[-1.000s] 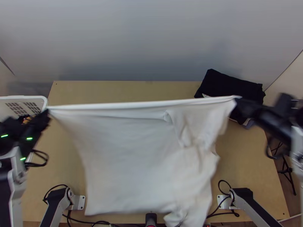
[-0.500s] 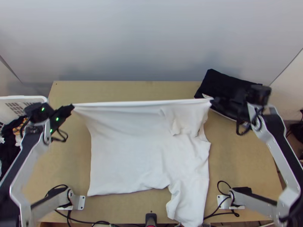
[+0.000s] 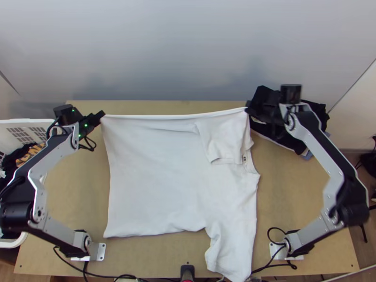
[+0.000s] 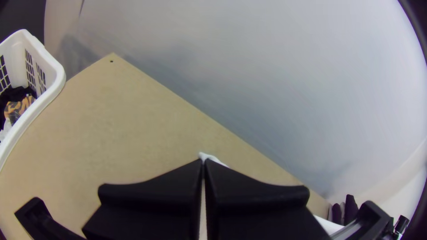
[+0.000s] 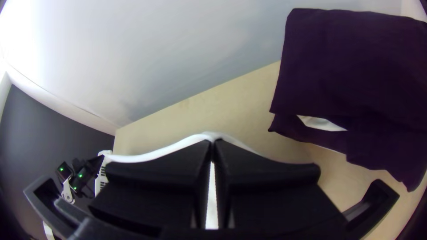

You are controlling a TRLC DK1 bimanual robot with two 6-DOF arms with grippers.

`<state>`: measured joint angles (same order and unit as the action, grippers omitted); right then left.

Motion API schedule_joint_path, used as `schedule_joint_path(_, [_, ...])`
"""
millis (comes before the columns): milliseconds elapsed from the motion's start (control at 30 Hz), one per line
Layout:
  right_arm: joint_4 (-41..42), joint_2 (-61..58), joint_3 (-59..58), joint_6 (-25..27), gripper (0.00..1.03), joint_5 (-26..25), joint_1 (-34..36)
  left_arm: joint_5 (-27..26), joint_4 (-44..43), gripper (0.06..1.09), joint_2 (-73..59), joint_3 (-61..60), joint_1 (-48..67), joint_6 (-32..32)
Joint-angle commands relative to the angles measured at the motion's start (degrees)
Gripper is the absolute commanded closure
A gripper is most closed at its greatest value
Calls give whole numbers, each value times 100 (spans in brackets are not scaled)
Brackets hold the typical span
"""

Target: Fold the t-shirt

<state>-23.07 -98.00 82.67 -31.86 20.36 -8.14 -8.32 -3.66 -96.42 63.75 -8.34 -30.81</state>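
White t-shirt across the bench.
One sleeve reaches the near edge; toward the far edge, the left gripper and right gripper each clamp the shirt's taut far side between their fingers.

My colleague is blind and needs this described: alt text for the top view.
White t-shirt spread on a wooden table, its far edge pinched by the left gripper and right gripper. Dark cloth lies far right; a white basket is at left.
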Motion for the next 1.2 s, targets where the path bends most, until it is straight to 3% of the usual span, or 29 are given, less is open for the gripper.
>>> schedule_joint_path(0, [110,-1055,522,-207,100,-120,-197,23,-91,105,-659,393,87,101])
schedule_joint_path(367, [-813,-2066,1691,-277,100,-410,-258,172,630,105,-1652,1360,166,242])
schedule_joint_path(700, [-2088,-2118,2376,-286,100,-621,-241,137,2256,105,-2047,2327,148,330])
schedule_joint_path(900, [-2870,-2031,2613,-471,100,-630,-205,-328,3433,105,-1951,2784,16,400])
schedule_joint_path(1167, [-3520,-2022,2605,-444,100,-621,-346,-1067,3820,105,-1546,2581,-115,567])
